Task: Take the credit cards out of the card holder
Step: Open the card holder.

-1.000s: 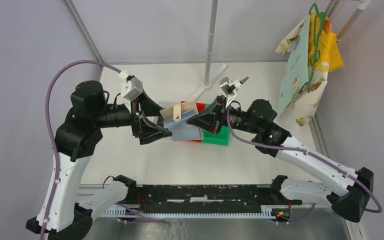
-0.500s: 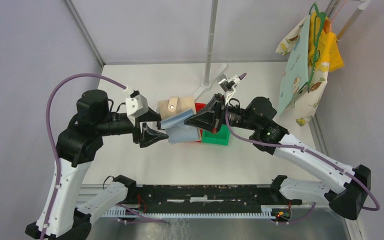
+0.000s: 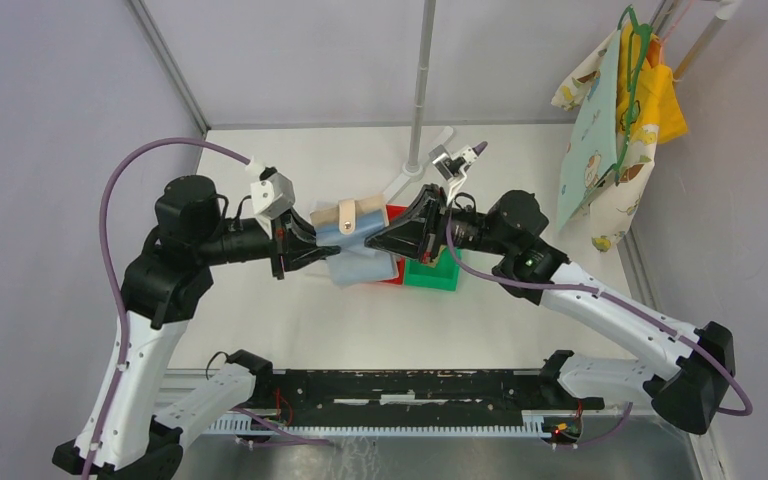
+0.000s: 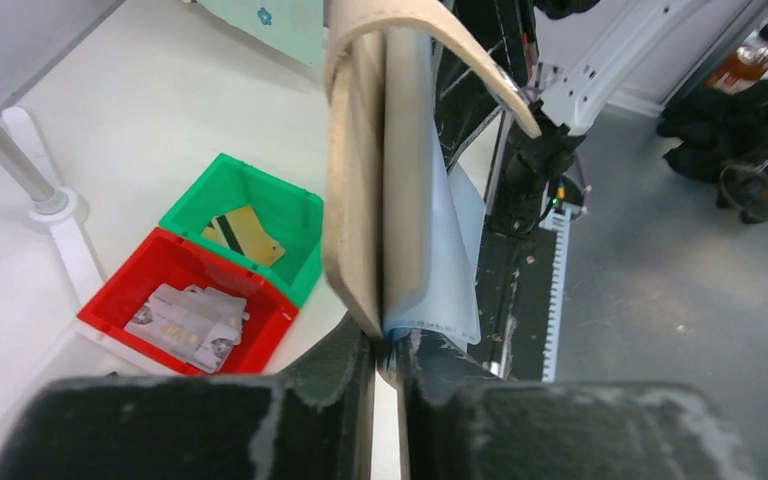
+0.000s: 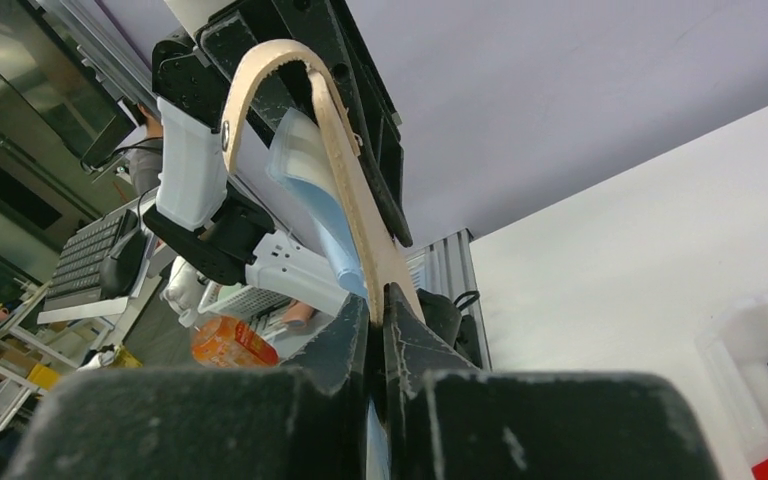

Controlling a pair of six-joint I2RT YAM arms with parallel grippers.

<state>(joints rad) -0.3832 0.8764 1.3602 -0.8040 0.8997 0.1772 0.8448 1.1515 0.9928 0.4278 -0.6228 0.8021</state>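
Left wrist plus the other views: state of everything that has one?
card holder, off the table, pinched from both ends, flap hanging loose
left gripper, shut on card holder's edge
right gripper, shut on card holder
red bin, holds silvery cards
green bin, holds a gold card

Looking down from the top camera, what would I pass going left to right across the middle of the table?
Left gripper → card holder → right gripper → hanging cloth.
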